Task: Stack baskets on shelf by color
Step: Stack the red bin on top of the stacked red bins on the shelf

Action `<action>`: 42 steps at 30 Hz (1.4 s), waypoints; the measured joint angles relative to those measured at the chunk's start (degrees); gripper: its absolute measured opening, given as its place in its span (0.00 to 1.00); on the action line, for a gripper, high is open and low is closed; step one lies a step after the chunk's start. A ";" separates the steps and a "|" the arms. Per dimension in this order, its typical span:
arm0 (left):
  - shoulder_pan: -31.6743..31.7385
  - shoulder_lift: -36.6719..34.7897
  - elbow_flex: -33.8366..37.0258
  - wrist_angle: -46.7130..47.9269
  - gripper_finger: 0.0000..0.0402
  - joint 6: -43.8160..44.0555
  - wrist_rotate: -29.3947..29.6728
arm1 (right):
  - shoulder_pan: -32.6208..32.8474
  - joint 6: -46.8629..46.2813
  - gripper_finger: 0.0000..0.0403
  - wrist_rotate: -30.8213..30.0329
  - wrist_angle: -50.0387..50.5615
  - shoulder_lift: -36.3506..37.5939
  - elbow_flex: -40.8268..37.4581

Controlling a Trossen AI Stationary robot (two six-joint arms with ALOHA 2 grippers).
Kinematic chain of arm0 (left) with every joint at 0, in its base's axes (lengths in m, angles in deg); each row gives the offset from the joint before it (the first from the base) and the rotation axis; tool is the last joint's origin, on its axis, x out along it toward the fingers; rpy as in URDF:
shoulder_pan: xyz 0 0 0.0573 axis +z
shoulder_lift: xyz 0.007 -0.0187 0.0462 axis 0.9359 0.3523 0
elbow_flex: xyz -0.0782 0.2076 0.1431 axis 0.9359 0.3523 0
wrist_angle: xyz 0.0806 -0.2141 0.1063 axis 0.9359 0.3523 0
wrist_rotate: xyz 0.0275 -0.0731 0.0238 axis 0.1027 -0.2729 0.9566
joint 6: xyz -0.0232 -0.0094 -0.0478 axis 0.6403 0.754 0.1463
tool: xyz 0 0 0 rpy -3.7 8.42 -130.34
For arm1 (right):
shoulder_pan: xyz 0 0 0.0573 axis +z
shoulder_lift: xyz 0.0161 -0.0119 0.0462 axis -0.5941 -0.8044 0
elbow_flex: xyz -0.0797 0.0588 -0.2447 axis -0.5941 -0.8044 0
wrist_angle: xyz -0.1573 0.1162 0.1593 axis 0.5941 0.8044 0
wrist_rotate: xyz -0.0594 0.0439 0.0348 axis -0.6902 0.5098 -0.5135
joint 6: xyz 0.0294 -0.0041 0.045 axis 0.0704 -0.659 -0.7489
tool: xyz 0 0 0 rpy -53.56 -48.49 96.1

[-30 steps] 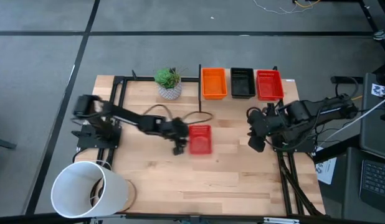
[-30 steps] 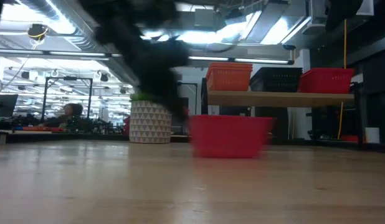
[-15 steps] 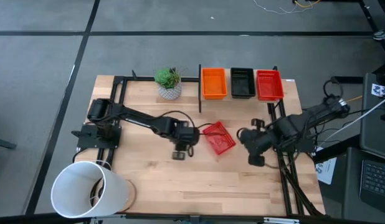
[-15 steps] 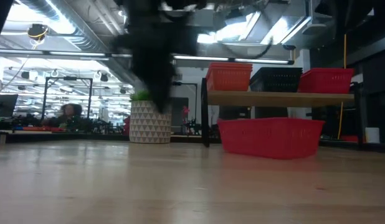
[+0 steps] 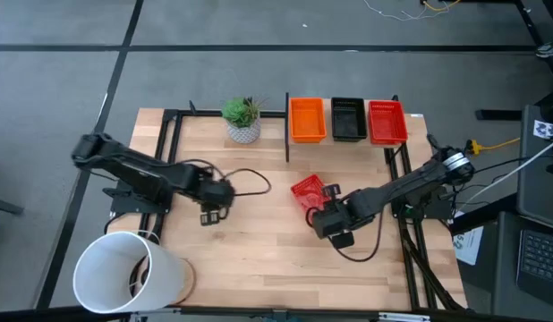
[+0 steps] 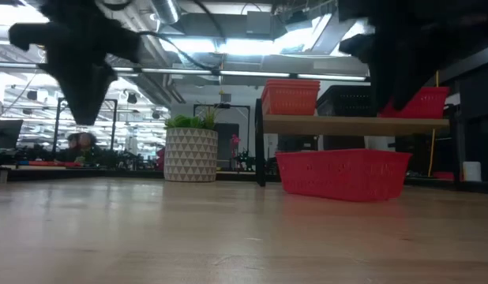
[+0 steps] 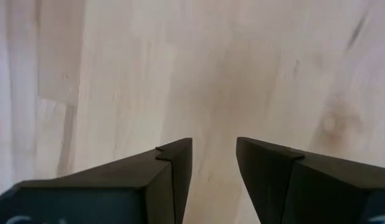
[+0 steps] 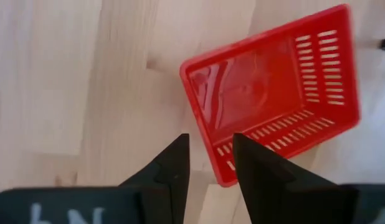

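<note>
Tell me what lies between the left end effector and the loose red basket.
Only bare tabletop and a loop of black cable, in the high view, between left end effector and red basket.

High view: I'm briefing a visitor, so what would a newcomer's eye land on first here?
The loose red basket lying askew mid-table, with the right hand hovering at its near corner, fingers slightly apart. Behind it, the shelf carries orange, black and red basket stacks in a row. A big white bucket lies at the table's front left corner.

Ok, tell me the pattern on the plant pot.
White with grey triangles; the plant pot shows best in the low view.
</note>
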 joint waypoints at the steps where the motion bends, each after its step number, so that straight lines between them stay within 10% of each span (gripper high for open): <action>1: -0.57 -2.60 2.54 -1.98 0.29 1.50 1.04 | -0.42 0.92 0.30 0.54 0.19 -0.80 -0.02; 15: -6.82 -34.36 28.36 -23.68 0.29 4.57 11.39 | -3.60 4.34 0.30 6.24 -3.81 -8.70 -0.02; 36: -7.00 -66.43 48.53 -46.23 0.29 -17.37 10.94 | -7.06 5.21 0.30 4.98 -5.08 -17.04 0.00; 42: -6.96 -68.76 48.56 -46.77 0.29 -20.06 9.76 | -7.05 3.66 0.09 5.27 -5.08 -17.04 0.00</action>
